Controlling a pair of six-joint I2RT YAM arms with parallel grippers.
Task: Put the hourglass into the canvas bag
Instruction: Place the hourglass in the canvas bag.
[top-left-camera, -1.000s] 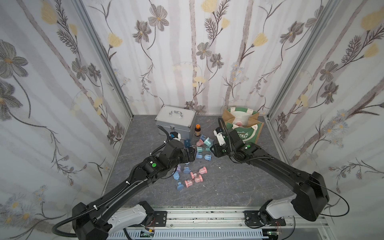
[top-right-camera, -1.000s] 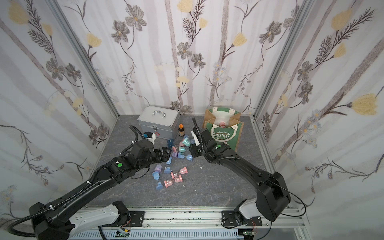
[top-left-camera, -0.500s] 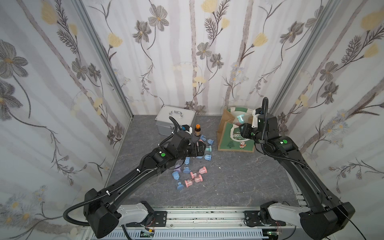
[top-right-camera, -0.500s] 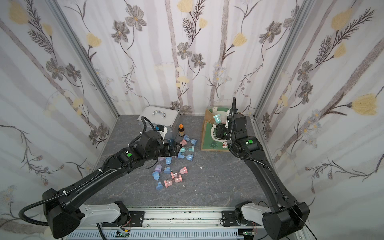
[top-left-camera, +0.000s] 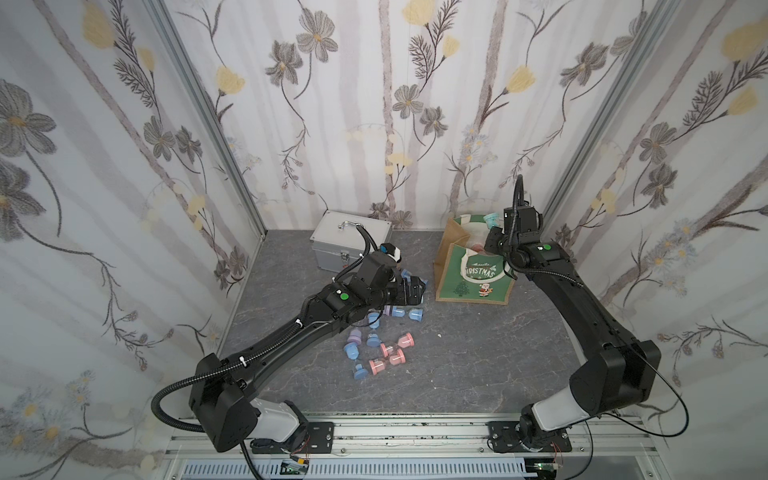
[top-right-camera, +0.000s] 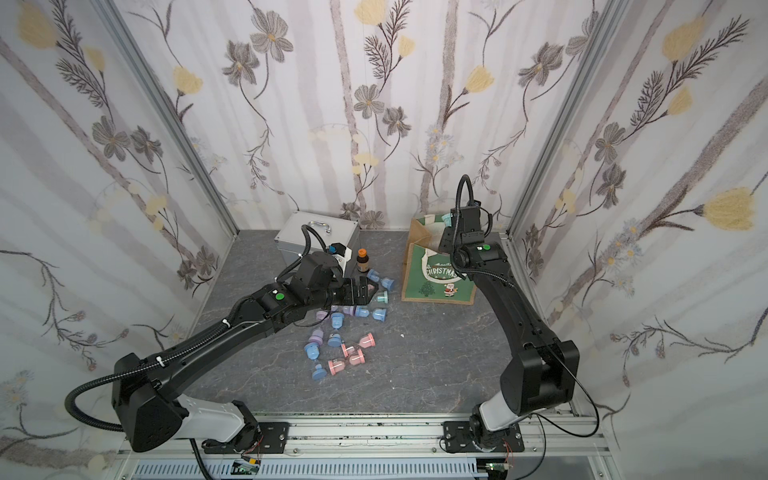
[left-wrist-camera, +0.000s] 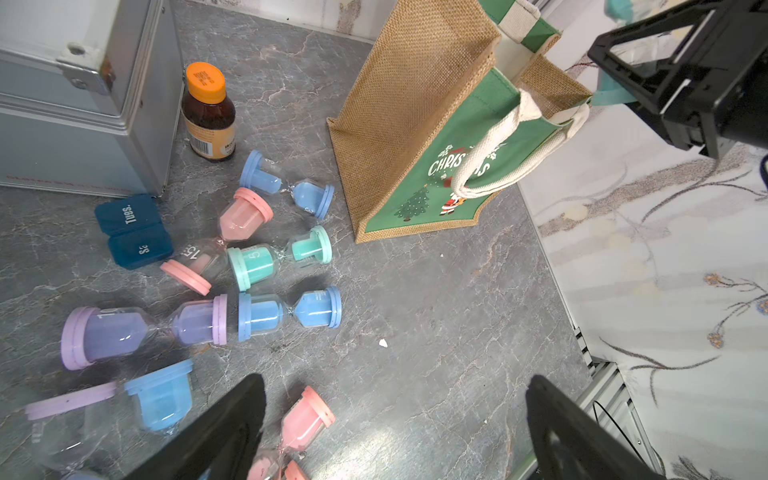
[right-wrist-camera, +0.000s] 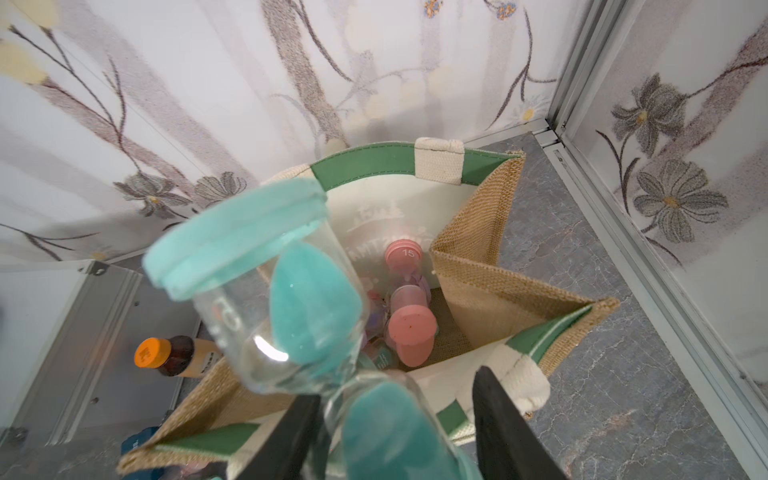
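The canvas bag (top-left-camera: 473, 276) (top-right-camera: 440, 280) stands open at the back right, green "CHRISTMAS" panel facing front. My right gripper (right-wrist-camera: 395, 415) (top-left-camera: 496, 232) hangs just above its mouth, shut on a teal hourglass (right-wrist-camera: 291, 291) (top-left-camera: 492, 219) at its glass neck. Pink hourglasses (right-wrist-camera: 409, 332) lie inside the bag, below its rim (right-wrist-camera: 395, 160). My left gripper (left-wrist-camera: 395, 386) (top-right-camera: 370, 291) is open and empty, low over the loose hourglasses (left-wrist-camera: 286, 311) left of the bag (left-wrist-camera: 415, 137).
A silver metal case (top-left-camera: 349, 245) stands at the back left. Beside it are a brown bottle with an orange cap (left-wrist-camera: 208, 112) (top-right-camera: 362, 261) and a dark blue pill box (left-wrist-camera: 133, 232). Several pink, blue and purple hourglasses (top-left-camera: 386, 349) lie mid-floor. The right wall is close to the bag.
My right arm has carried the teal hourglass from the pile to above the bag's mouth. The left arm has reached forward over the pile towards the bag.
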